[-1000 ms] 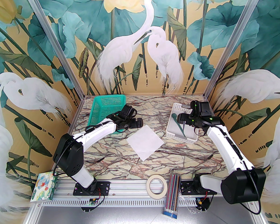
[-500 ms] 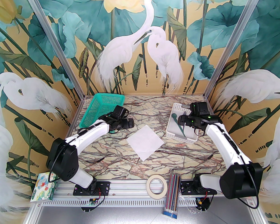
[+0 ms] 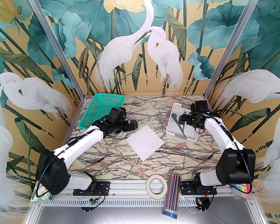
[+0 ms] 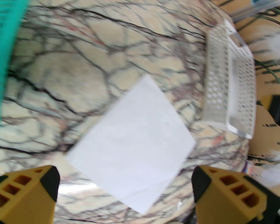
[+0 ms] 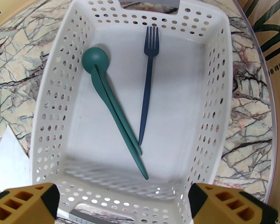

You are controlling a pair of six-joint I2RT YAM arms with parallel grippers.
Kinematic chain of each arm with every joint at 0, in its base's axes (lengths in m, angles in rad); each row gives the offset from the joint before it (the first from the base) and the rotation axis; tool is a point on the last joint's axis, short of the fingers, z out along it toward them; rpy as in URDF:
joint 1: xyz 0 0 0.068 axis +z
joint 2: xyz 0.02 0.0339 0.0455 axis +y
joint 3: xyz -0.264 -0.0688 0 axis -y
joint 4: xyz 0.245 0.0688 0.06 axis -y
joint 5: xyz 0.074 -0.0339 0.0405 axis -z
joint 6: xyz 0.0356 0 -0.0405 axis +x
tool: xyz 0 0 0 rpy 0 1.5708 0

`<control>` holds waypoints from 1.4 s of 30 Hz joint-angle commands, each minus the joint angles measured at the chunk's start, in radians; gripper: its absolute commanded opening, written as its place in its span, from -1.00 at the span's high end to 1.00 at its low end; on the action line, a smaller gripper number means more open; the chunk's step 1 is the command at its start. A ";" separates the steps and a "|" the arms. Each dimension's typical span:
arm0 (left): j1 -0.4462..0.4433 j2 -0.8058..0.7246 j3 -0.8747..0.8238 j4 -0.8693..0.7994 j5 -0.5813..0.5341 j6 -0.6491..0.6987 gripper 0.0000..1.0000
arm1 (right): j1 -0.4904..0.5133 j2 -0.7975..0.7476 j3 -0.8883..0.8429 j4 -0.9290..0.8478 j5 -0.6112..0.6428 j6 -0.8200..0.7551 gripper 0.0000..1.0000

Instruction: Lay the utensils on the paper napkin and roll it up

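While hanging over the white basket [image 5: 214,78] with jaws spread wide, grips nothing: right pincer [image 5: 123,195]. Judged as step one, fetching the first utensil. Nothing yet on the napkin [image 3: 145,142], rolling not begun.

Lying flat on the basket floor, ahead of and below the pincer tips: green spoon [image 5: 112,106], bowl at the far end, handle running back toward the pincer. Just beside it on the right, darker fork [image 5: 149,85], tines far, handle end meeting the spoon's handle in a narrow V; touching or only close, cannot tell. Neither touched by the fingers.

Next move, as a guess: drop into the basket, set the jaws across one handle, close low on it, lift clear of the wall, carry left to the napkin. Calls for care: slim handles flat on the floor, little to get under. Near ends close together, so risk of catching both or knocking one aside.

Napkin flat on the tabletop [image 3: 112,153], turned like a diamond, between the two arms, near the white basket's left side but apart from it.

Left pincer [image 4: 125,183] also spread wide and empty, aimed at the napkin, near the green basket [image 3: 100,108]. Over the sheet or just beside it, cannot tell. Probably there to pin the sheet or start the roll.
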 commanded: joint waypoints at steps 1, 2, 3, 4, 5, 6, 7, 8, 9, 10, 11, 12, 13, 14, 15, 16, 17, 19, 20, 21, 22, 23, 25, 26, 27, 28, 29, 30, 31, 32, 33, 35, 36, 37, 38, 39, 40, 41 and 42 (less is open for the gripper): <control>-0.032 0.000 -0.046 0.097 0.103 -0.070 -0.96 | -0.006 0.043 0.048 0.033 0.002 0.008 -1.00; -0.038 0.008 -0.059 0.111 0.108 -0.076 -0.96 | -0.008 0.059 0.055 0.037 0.005 0.013 -0.99; -0.038 0.015 -0.070 0.121 0.111 -0.081 -0.96 | -0.008 0.071 0.063 0.040 0.006 0.016 -0.99; -0.039 0.025 -0.085 0.139 0.119 -0.089 -0.95 | -0.009 0.084 0.069 0.047 0.006 0.021 -0.99; -0.039 0.039 -0.098 0.158 0.132 -0.095 -0.96 | -0.011 0.102 0.077 0.054 0.004 0.025 -0.99; -0.039 0.054 -0.108 0.172 0.143 -0.099 -0.95 | -0.013 0.119 0.087 0.057 0.001 0.031 -0.99; -0.040 0.066 -0.117 0.181 0.147 -0.107 -0.95 | -0.014 0.135 0.095 0.059 -0.001 0.034 -0.99; -0.040 0.082 -0.122 0.197 0.157 -0.111 -0.95 | -0.015 0.152 0.106 0.062 0.000 0.039 -0.99; -0.040 0.097 -0.128 0.210 0.162 -0.115 -0.95 | -0.018 0.168 0.113 0.067 0.002 0.042 -0.99; -0.041 0.109 -0.130 0.220 0.163 -0.119 -0.95 | -0.022 0.182 0.118 0.074 0.003 0.044 -0.99; -0.039 0.121 -0.133 0.228 0.161 -0.121 -0.95 | -0.027 0.200 0.128 0.077 0.001 0.050 -0.99; -0.040 0.131 -0.135 0.236 0.157 -0.121 -0.95 | -0.030 0.219 0.141 0.076 -0.003 0.053 -0.99; -0.039 0.141 -0.135 0.240 0.151 -0.119 -0.95 | -0.032 0.234 0.150 0.074 -0.004 0.054 -0.99; -0.039 0.149 -0.136 0.243 0.145 -0.117 -0.95 | -0.034 0.251 0.161 0.070 -0.004 0.054 -1.00; -0.040 0.161 -0.134 0.243 0.137 -0.110 -0.95 | -0.035 0.262 0.170 0.068 -0.003 0.054 -1.00; -0.039 0.172 -0.131 0.241 0.127 -0.105 -0.96 | -0.037 0.276 0.177 0.067 -0.001 0.054 -0.99; -0.039 0.186 -0.132 0.239 0.119 -0.102 -0.97 | -0.038 0.292 0.187 0.063 0.001 0.054 -0.99; -0.039 0.212 -0.133 0.245 0.113 -0.105 -0.98 | -0.038 0.328 0.214 0.044 0.013 0.056 -0.98; -0.039 0.226 -0.135 0.250 0.117 -0.107 -0.98 | -0.038 0.341 0.228 0.034 0.019 0.056 -0.96; -0.039 0.236 -0.135 0.258 0.121 -0.110 -0.98 | -0.038 0.356 0.240 0.027 0.020 0.054 -0.95; -0.038 0.246 -0.137 0.266 0.125 -0.113 -0.98 | -0.038 0.371 0.252 0.025 0.021 0.053 -0.93; -0.039 0.256 -0.139 0.272 0.125 -0.116 -0.98 | -0.038 0.384 0.261 0.023 0.026 0.054 -0.93; -0.040 0.266 -0.138 0.274 0.122 -0.116 -0.98 | -0.039 0.411 0.284 0.018 0.041 0.058 -0.91; -0.039 0.272 -0.137 0.268 0.117 -0.112 -0.99 | -0.040 0.427 0.299 0.013 0.048 0.057 -0.88; -0.039 0.278 -0.131 0.260 0.115 -0.108 -0.98 | -0.040 0.441 0.310 0.009 0.053 0.060 -0.87; -0.040 0.285 -0.126 0.250 0.115 -0.101 -0.99 | -0.041 0.459 0.325 0.001 0.059 0.067 -0.84; -0.038 0.291 -0.121 0.242 0.114 -0.097 -0.99 | -0.044 0.472 0.339 -0.007 0.060 0.073 -0.79; -0.038 0.293 -0.121 0.240 0.113 -0.094 -0.99 | -0.044 0.487 0.349 -0.011 0.059 0.077 -0.75; -0.039 0.295 -0.120 0.239 0.112 -0.093 -0.99 | -0.044 0.503 0.358 -0.012 0.057 0.079 -0.71; -0.039 0.295 -0.121 0.236 0.107 -0.093 -0.99 | -0.045 0.518 0.367 -0.013 0.057 0.083 -0.67; -0.039 0.295 -0.121 0.234 0.103 -0.092 -0.99 | -0.046 0.531 0.378 -0.015 0.059 0.086 -0.66; -0.039 0.299 -0.120 0.228 0.097 -0.088 -0.99 | -0.046 0.563 0.405 -0.027 0.059 0.089 -0.55; -0.039 0.302 -0.121 0.226 0.097 -0.087 -0.99 | -0.045 0.576 0.415 -0.032 0.059 0.091 -0.51; -0.040 0.305 -0.121 0.225 0.095 -0.087 -0.99 | -0.048 0.590 0.425 -0.036 0.057 0.092 -0.47; -0.039 0.305 -0.120 0.226 0.095 -0.088 -0.99 | -0.048 0.601 0.431 -0.037 0.053 0.093 -0.42; -0.039 0.305 -0.121 0.225 0.096 -0.089 -0.99 | -0.047 0.610 0.434 -0.036 0.050 0.095 -0.38; -0.039 0.306 -0.122 0.224 0.094 -0.090 -0.99 | -0.047 0.616 0.437 -0.034 0.048 0.098 -0.35; -0.039 0.306 -0.122 0.224 0.092 -0.092 -0.99 | -0.047 0.623 0.441 -0.035 0.046 0.098 -0.31; -0.039 0.308 -0.122 0.222 0.091 -0.092 -0.99 | -0.047 0.629 0.444 -0.034 0.047 0.098 -0.29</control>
